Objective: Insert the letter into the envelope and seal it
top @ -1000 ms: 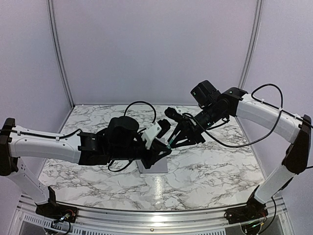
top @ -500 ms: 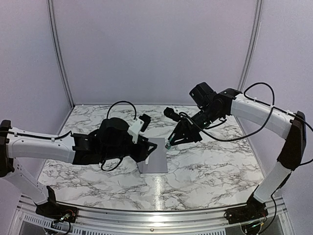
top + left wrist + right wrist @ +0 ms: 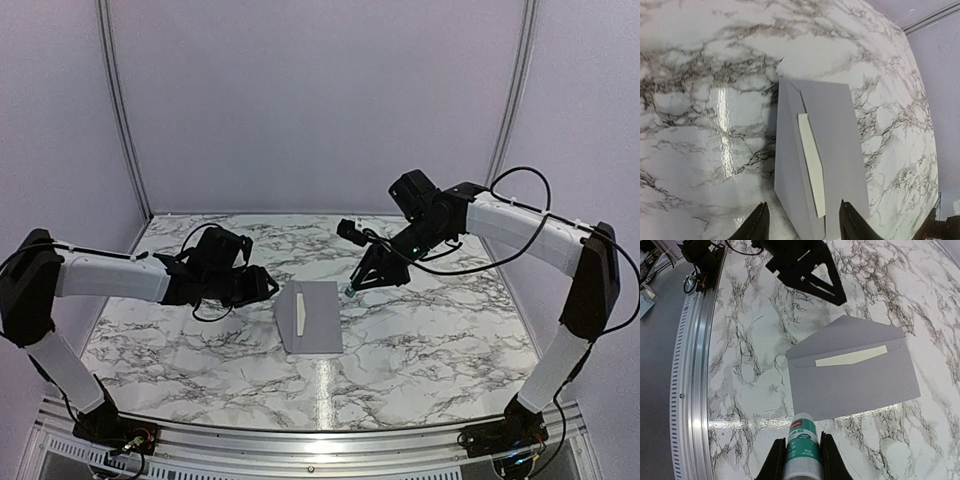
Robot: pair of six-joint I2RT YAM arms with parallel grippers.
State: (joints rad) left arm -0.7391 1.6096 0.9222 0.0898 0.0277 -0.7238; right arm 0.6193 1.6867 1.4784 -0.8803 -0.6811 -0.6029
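Two arms, one envelope between them.

Left: the left fingers stand apart with nothing between them. They sit low over the desk, off the flap side of the envelope and not touching it.

Centre: the envelope lies flat on the desk, its long axis running away from the arm bases. Its flap is open toward the left arm. An off-white strip runs along the mouth. I take it for the edge of the letter with the rest tucked inside, though it could be a gum strip.

Right: the right fingers are clamped on a green-and-white tube, tip toward the desk, hovering just beside the envelope's far right corner.

Judgement: insertion looks done and sealing comes next. The tube must cross the envelope's short width leftward to reach the flap, then track along the long axis. The right arm is nearer for that, and the left is placed to fold the flap.
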